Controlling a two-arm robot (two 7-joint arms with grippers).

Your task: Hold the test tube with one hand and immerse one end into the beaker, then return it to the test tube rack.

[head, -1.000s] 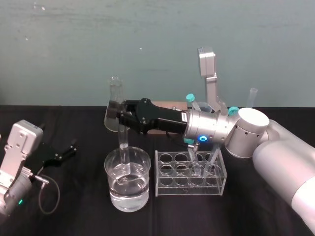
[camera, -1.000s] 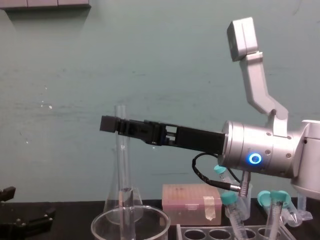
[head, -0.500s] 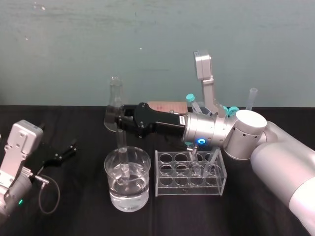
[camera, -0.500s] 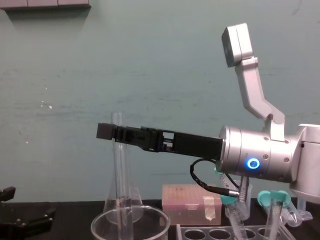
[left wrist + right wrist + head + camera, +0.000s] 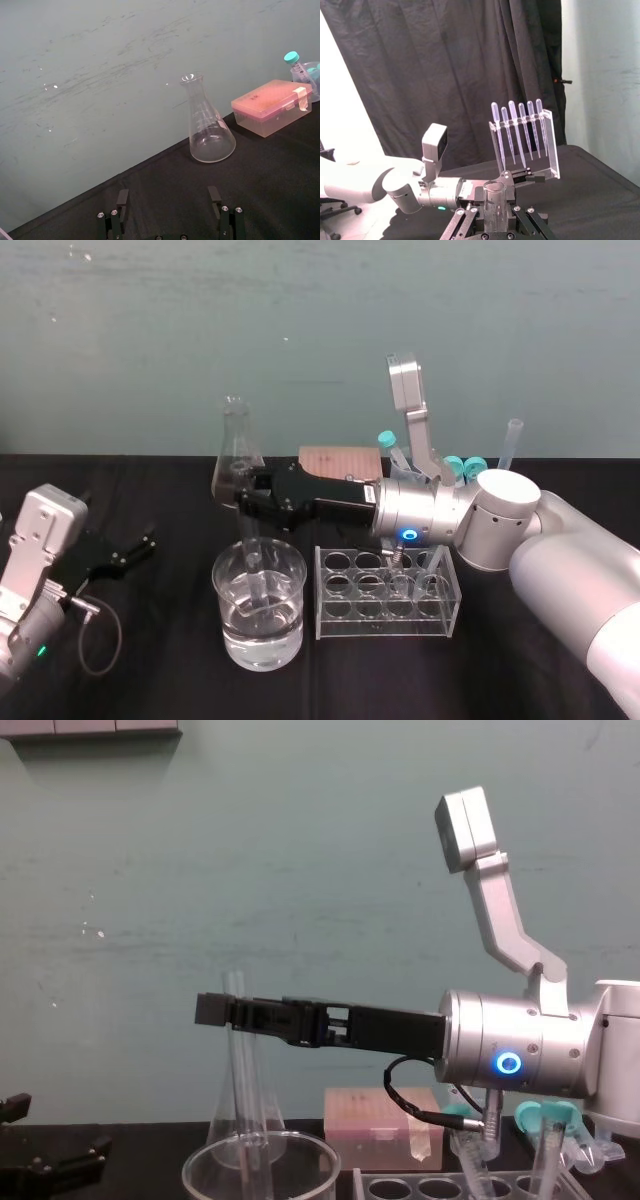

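One long test tube (image 5: 252, 558) stood nearly upright in the right gripper (image 5: 243, 502). The gripper's black fingers were clenched on the tube's upper part, just under the open mouth. That arm reached in from 3 o'clock, passing above the test tube rack (image 5: 385, 622), and its blue ring light (image 5: 409, 535) glowed on the silver wrist.

The tube's lower part hung inside the beaker (image 5: 228, 635), which sat on the black table (image 5: 150, 660) just beside the rack, at the rack's 9 o'clock. Clear liquid filled the beaker's lower half. The tube's rounded bottom was close to the liquid's surface, but whether it was dipped in could not be told.

Several teal-capped tubes (image 5: 548, 1118) leaned in the rack's holes toward its 3 o'clock end. A conical flask (image 5: 235, 455) stood at the beaker's 12 o'clock, and a pink box (image 5: 338, 460) lay at the rack's 12 o'clock.

Well apart from the beaker, at its 9 o'clock, the left gripper (image 5: 168, 191) sat low over the table, released, its fingers spread wide and pointing toward the flask.
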